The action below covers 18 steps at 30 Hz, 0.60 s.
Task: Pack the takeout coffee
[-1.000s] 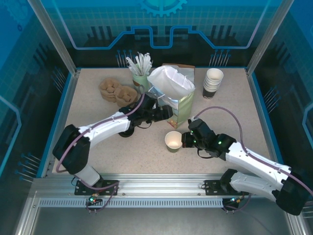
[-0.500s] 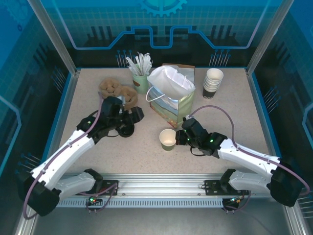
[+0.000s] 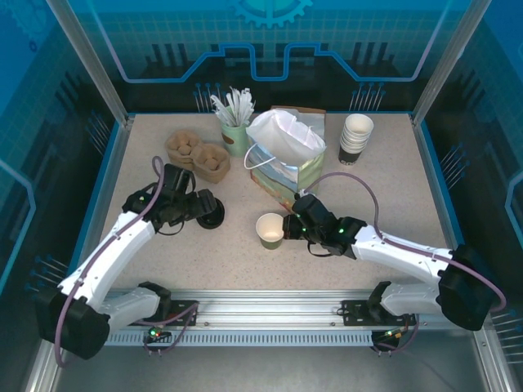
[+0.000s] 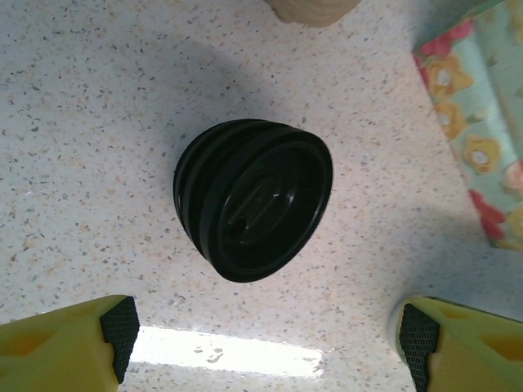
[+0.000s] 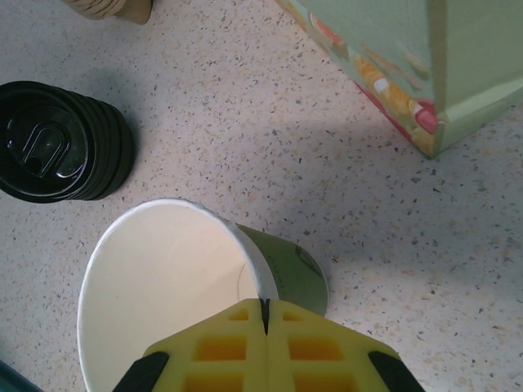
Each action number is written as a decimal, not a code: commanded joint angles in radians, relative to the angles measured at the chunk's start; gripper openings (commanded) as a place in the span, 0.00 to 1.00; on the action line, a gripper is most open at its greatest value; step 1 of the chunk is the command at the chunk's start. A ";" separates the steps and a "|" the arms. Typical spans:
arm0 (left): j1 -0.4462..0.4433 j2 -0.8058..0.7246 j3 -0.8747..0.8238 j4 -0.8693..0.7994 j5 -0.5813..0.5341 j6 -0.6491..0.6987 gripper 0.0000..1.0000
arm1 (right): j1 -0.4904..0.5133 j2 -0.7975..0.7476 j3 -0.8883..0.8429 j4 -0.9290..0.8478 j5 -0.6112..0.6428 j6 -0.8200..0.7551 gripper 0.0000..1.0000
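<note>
The takeout coffee cup (image 3: pixel 270 230) is a small paper cup with olive-green sides, standing open-topped near the table's middle. My right gripper (image 3: pixel 288 229) is shut on its right rim, and the wrist view has the closed yellow fingers (image 5: pixel 264 314) pinching the cup's wall (image 5: pixel 163 278). A stack of black lids (image 3: pixel 211 214) sits to the cup's left. My left gripper (image 3: pixel 201 209) hovers over the lids (image 4: pixel 253 196) and stands open (image 4: pixel 268 335), touching nothing. The flowered gift bag (image 3: pixel 286 163) stands open behind the cup.
A stack of white-rimmed cups (image 3: pixel 355 137) stands at the back right. A green cup of stirrers (image 3: pixel 235 122) and two brown moulded holders (image 3: pixel 198 153) sit at the back left. The bag's corner (image 5: pixel 409 65) is close to my right gripper.
My left arm has pulled back from the bag to the left and now hangs over the black lids. My right gripper has carried the cup a little to the left.
</note>
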 commanded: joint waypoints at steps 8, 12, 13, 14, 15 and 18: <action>0.013 0.084 0.035 -0.011 -0.021 0.082 0.83 | 0.020 -0.029 0.050 -0.141 0.033 -0.008 0.39; 0.012 0.102 0.050 -0.017 -0.028 0.105 0.79 | 0.015 -0.074 0.109 -0.241 0.050 -0.038 0.46; 0.013 0.108 0.056 -0.021 -0.035 0.110 0.77 | 0.013 -0.091 0.131 -0.274 0.057 -0.045 0.47; 0.013 0.114 0.059 -0.026 -0.045 0.112 0.76 | 0.010 -0.106 0.146 -0.293 0.061 -0.053 0.47; 0.013 0.118 0.062 -0.028 -0.052 0.116 0.76 | 0.007 -0.122 0.147 -0.314 0.065 -0.061 0.48; 0.012 0.138 0.074 -0.030 -0.067 0.131 0.75 | 0.002 -0.169 0.207 -0.350 0.068 -0.097 0.49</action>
